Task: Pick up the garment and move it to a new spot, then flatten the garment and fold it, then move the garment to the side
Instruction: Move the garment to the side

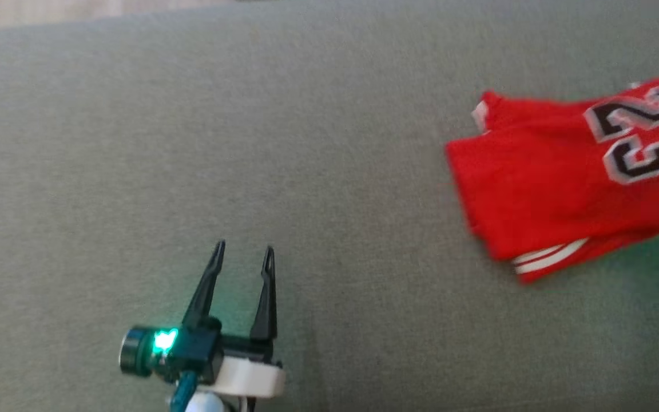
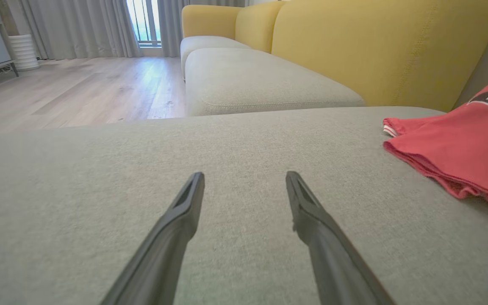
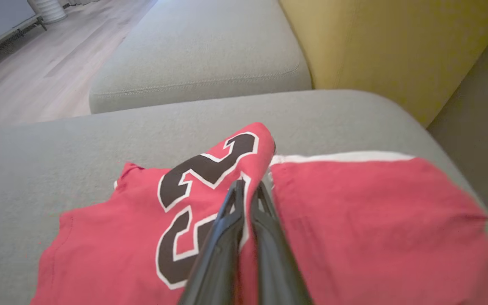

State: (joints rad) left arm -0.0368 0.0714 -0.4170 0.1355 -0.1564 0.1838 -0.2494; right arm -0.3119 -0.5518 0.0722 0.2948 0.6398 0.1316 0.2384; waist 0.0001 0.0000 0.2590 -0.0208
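Note:
The garment (image 1: 547, 194) is a red jersey with a black, white-edged number and white trim. It lies partly folded at the right of the grey sofa seat (image 1: 249, 143). My right gripper (image 3: 248, 186) is shut on the garment (image 3: 354, 220), pinching a raised fold by the number, with red cloth between the fingers. My left gripper (image 1: 243, 252) hovers open over bare cushion, well to the left of the garment. In the left wrist view the left gripper (image 2: 245, 178) has nothing between its fingers, and the garment (image 2: 460, 156) lies off to its right.
A yellow sofa backrest (image 2: 375, 46) rises behind the seat, also close past the garment in the right wrist view (image 3: 375, 42). A second grey seat cushion (image 2: 248, 80) adjoins, with wooden floor (image 2: 79, 89) beyond the edge. The seat left of the garment is bare.

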